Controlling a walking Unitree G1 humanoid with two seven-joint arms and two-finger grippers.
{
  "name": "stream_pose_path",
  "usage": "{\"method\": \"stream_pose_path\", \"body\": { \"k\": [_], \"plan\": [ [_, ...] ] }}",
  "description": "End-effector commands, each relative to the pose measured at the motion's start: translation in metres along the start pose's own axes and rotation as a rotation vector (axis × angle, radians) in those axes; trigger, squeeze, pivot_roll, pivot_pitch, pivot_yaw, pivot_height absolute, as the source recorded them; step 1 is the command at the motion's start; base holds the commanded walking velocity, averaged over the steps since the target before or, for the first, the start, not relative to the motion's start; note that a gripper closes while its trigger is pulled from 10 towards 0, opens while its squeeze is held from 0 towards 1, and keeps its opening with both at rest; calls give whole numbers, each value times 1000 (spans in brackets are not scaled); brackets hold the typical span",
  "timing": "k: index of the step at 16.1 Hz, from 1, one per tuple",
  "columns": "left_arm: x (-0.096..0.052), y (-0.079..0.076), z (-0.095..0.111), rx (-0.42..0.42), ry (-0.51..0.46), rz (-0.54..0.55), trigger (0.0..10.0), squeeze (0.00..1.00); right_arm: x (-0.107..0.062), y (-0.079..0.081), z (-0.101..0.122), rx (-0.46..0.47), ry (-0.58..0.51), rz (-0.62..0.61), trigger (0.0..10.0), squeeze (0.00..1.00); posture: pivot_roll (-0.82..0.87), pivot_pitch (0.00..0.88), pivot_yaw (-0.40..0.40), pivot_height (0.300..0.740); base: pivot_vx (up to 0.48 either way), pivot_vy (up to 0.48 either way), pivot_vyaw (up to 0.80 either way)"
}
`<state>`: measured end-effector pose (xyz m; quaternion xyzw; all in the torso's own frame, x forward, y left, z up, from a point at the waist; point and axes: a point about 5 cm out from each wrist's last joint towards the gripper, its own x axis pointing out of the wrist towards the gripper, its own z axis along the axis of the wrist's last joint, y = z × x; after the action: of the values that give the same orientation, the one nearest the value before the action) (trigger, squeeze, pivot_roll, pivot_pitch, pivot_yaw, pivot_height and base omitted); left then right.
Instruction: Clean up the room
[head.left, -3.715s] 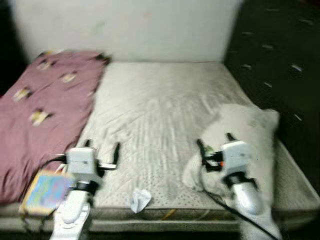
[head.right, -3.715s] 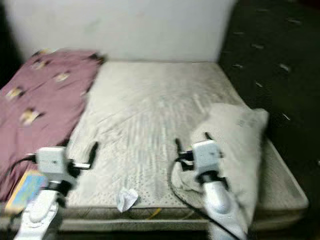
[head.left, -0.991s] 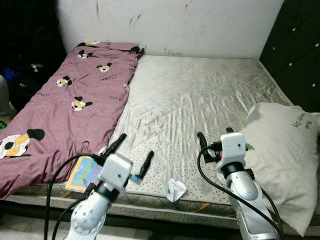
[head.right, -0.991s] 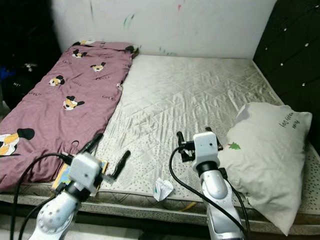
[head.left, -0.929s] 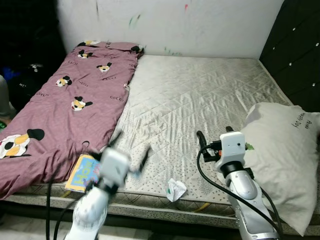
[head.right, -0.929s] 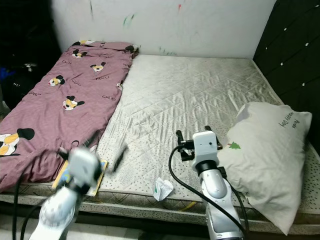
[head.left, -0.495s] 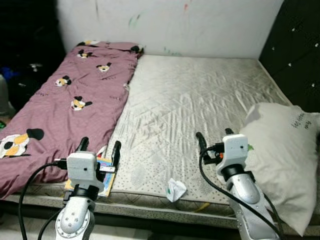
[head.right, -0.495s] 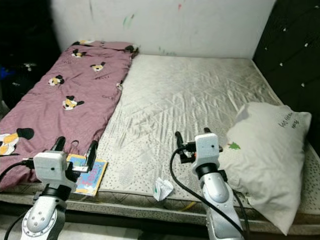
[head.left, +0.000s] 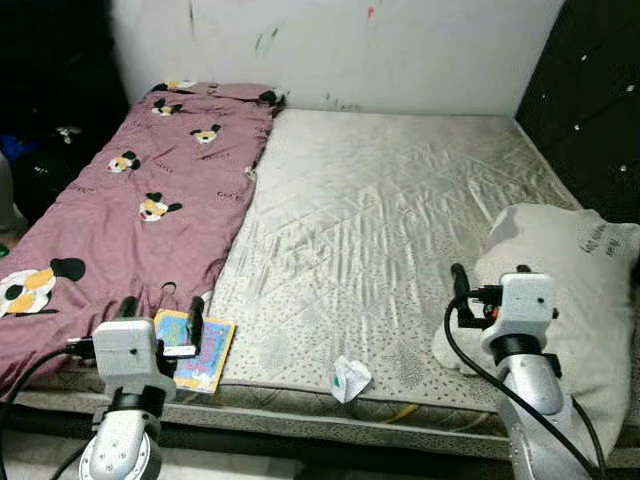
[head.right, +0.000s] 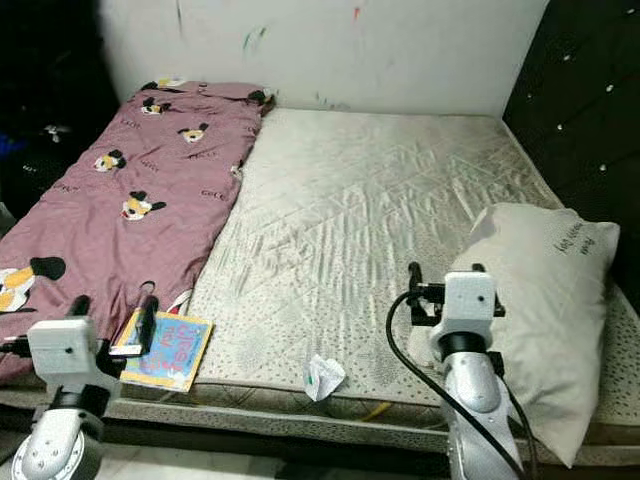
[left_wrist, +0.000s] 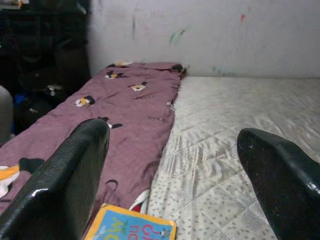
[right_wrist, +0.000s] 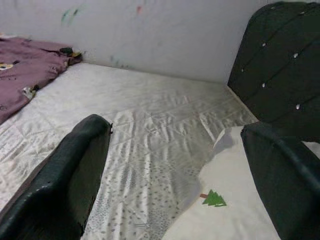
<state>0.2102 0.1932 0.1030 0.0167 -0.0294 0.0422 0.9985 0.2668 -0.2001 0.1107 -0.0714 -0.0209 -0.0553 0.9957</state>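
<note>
- My left gripper hovers with its fingers spread apart and nothing between them, well above and short of the colourful book at the mattress's near edge, beside the maroon sheet; I judge it not yet lined up for that pick.
- A crumpled paper lies near the bare quilted mattress front edge.
- My right gripper sits equally wide and empty, in the air clear of the white pillow, which slumps by the dark tufted headboard.
- A scribbled white wall backs the bed.
</note>
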Motion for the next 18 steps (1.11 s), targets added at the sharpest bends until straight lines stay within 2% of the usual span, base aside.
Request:
{"method": "stream_pose_path", "body": {
  "k": [1, 5, 6, 12, 18],
  "plan": [
    [2, 1, 1, 4, 1, 3, 10000, 0, 1, 2, 5, 0, -23, 12, 10000, 0, 1, 16, -7, 740, 0, 0, 0],
    [7, -1, 4, 5, -11, -23, 10000, 0, -6, 17, 4, 28, -18, 55, 10000, 0, 0, 18, 0, 740, 0, 0, 0],
    [8, -2, 4, 4, -10, -25, 10000, 0, -5, 18, 3, 26, -8, 56, 10000, 0, 0, 16, -1, 740, 0, 0, 0],
    [13, -10, 5, -6, -16, -51, 10000, 0, -2, 16, 3, 30, -7, 56, 10000, 0, -3, 10, -2, 740, 0, 0, -747],
    [14, -12, 5, -4, -17, -50, 10000, 0, 0, 23, 6, 38, -18, 99, 10000, 0, 2, 13, -9, 740, 0, 0, 0]
  ]
}}
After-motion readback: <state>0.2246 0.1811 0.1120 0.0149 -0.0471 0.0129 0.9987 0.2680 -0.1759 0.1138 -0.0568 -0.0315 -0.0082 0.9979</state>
